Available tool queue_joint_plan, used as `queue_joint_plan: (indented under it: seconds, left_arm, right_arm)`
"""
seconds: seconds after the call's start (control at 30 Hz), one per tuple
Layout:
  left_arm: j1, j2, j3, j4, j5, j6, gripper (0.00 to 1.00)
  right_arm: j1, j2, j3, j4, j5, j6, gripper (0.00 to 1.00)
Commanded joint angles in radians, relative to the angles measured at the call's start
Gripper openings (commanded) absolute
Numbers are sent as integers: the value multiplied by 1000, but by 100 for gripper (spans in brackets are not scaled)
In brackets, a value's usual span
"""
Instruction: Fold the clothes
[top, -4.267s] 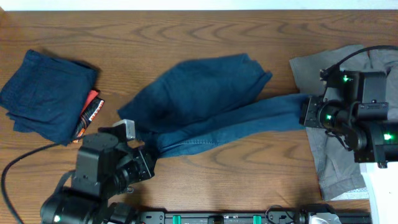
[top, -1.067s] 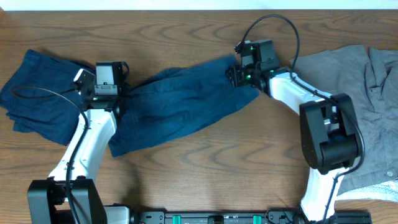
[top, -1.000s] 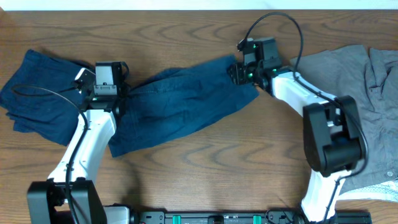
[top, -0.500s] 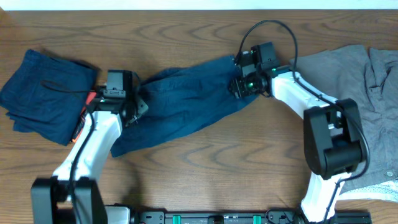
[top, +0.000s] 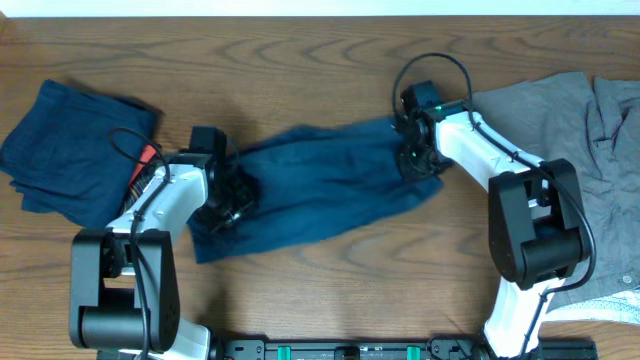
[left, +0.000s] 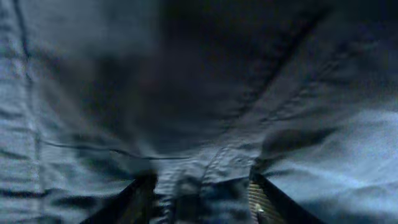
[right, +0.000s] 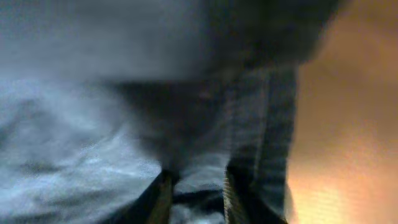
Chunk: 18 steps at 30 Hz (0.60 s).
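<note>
Overhead, the navy garment (top: 320, 180) lies across the middle of the table (top: 330, 300), its long axis running from the left arm to the right. Half a second ago it slanted up toward the far edge. Now both ends have been drawn toward the near side and it sits flatter and more bunched. The left hand (top: 228, 197) has swung in over the garment's left end, and the right hand (top: 413, 160) has come down from the far corner onto its right end. I judge that the far edge is being carried over the near part, so this fold is now being laid down.

In the left wrist view the fingers (left: 140, 199) stand apart over a thick ridge of navy cloth with a seam. In the right wrist view the fingers (right: 163, 194) stand closer together, partly open at a hemmed edge.

Both wrist views are blurred and filled with fabric, so which layer each hand is at cannot be made out. From above, the arms cover both grip points. A folded navy piece (top: 65, 150) rests at the left, a red tag (top: 146, 170) showing at its edge, and grey garments (top: 590, 130) run off the frame at the right
</note>
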Motion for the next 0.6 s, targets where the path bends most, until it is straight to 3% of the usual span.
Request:
queue_joint_plan:
  seconds: [0.0,0.27,0.33,0.4,0.43,0.57]
  left_arm:
    - [-27,23,-14,-71,87,97,55]
    - [-81,-19,-14,-162,35,164,57]
    - [-80,-39,-14,-144,-12,162,59]
    - [-81,-57,-14,-122,-40,163,61]
    - [-81,-64,-14,-111,-47,163,61]
    - [-81,-78,-14,-68,-50,162,63]
  right_arm:
    - [-80,48,-42,-67,227,116,24]
    - [-147,-10,-42,-103,32,151,23]
    - [-145,-47,-42,-64,-61,127,28]
    - [-143,-79,-42,-17,-149,121,45]
    - [-143,-92,-42,6,-185,121,47]
    - [-142,-116,-42,75,-248,121,46]
